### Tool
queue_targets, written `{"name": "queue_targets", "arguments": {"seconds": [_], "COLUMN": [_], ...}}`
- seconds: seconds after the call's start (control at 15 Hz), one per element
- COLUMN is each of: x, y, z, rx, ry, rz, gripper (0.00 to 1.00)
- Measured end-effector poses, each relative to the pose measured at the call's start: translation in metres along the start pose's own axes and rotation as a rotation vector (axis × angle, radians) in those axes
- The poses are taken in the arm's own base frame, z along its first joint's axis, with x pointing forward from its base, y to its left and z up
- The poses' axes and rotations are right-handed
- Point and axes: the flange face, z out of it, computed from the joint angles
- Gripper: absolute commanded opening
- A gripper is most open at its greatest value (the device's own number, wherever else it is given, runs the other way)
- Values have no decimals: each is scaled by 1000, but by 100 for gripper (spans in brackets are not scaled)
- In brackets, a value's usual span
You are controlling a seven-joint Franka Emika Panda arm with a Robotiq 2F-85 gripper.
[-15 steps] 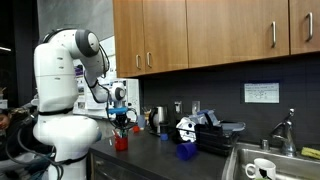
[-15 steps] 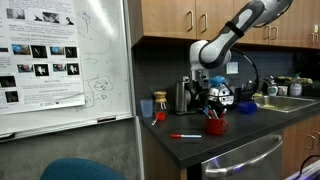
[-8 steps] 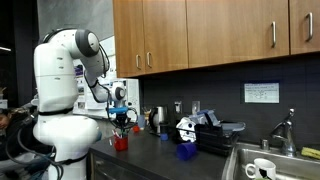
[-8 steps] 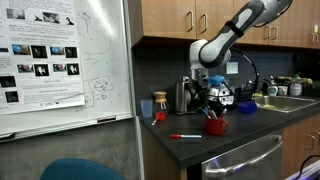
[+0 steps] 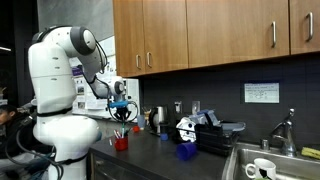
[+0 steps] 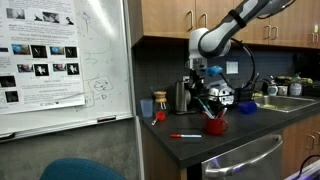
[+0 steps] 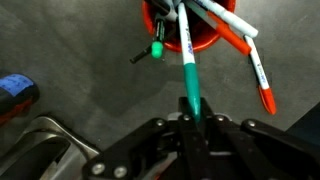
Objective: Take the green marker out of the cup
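The small red cup (image 5: 121, 143) stands on the dark counter, also in the other exterior view (image 6: 214, 126) and at the top of the wrist view (image 7: 203, 40). My gripper (image 7: 190, 118) is shut on the green marker (image 7: 187, 70), which slants from the jaws towards the cup's mouth; its far end still overlaps the opening. The gripper hangs above the cup in both exterior views (image 5: 122, 108) (image 6: 201, 84). A white marker with red ends (image 7: 255, 70) and a small green-capped pen (image 7: 155, 48) lean out of the cup.
A red-capped marker (image 6: 185, 135) lies on the counter beside the cup. A blue container (image 5: 186, 150) and a coffee machine (image 5: 215, 135) stand further along. A white mug (image 5: 262, 168) sits in the sink. A whiteboard (image 6: 70, 60) stands beside the counter.
My gripper has risen above the cup, drawing the green marker upwards with it. The cup has stayed in place.
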Motion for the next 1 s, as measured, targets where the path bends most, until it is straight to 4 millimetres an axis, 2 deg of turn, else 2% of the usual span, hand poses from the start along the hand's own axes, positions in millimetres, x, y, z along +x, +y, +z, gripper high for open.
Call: {"name": "queue_targets", "arguments": {"seconds": [0.27, 0.53, 0.73, 1.0], "x": [2, 2, 3, 1], "y": [-6, -31, -60, -97], "z": [-41, -80, -93, -92], "rx": [-60, -97, -101, -98], "ry": [47, 90, 111, 112], "rz": [-42, -100, -154, -229], "gripper": [3, 3, 3, 3]}}
